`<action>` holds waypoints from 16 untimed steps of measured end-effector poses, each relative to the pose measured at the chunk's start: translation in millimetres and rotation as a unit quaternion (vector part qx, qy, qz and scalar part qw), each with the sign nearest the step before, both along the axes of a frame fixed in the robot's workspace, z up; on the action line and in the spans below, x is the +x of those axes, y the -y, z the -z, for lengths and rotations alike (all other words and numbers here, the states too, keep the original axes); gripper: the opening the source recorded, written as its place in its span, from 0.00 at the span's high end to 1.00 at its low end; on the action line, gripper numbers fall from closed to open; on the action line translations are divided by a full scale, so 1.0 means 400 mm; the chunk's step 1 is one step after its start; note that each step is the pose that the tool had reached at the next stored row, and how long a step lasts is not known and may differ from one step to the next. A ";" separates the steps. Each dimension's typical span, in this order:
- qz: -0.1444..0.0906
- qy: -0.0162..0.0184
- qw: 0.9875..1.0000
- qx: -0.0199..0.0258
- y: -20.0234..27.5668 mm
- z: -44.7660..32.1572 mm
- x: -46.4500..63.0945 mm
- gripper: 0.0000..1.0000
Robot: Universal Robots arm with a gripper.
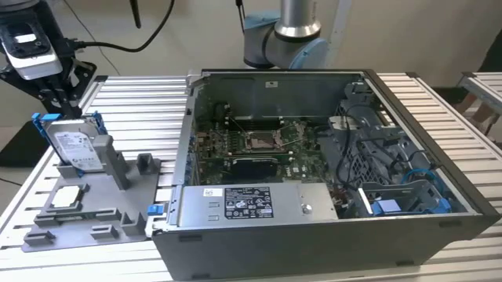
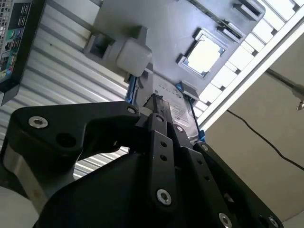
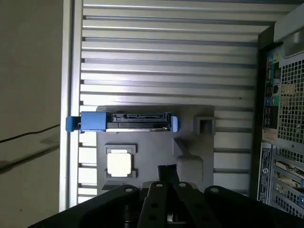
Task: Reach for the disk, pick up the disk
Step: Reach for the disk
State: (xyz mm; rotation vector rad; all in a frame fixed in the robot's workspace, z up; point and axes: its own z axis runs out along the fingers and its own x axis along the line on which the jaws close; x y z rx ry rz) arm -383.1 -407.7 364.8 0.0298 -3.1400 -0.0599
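In the exterior view the gripper (image 1: 64,111) hangs right over the top edge of the disk (image 1: 76,145), which stands on edge, leaning back, in a grey holder (image 1: 86,218) on the slatted table (image 1: 141,100) at the exterior view's left. The gripper is closed, but whether it touches the disk cannot be told. A small square chip (image 1: 69,195) lies flat in the holder, nearer the camera, and an open computer case (image 1: 314,249) stands just beside the holder. In the second wrist view the gripper (image 2: 154,102) sits close against the disk (image 2: 183,111), with the chip (image 2: 205,53) beyond. In the first wrist view the disk (image 3: 137,118) shows edge-on, between the table's bare slats and the chip (image 3: 118,164), with the gripper (image 3: 166,169) near the chip.
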 end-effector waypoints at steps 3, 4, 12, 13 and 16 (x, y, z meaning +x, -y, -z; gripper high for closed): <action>0.000 0.000 1.000 0.000 -0.009 0.000 -0.004 1.00; 0.000 0.000 1.000 0.000 -0.015 0.000 -0.006 1.00; 0.000 0.000 1.000 0.000 -0.078 0.003 -0.044 1.00; 0.000 0.000 1.000 0.000 -0.085 0.004 -0.052 1.00; -0.001 0.000 1.000 0.000 -0.099 0.006 -0.081 1.00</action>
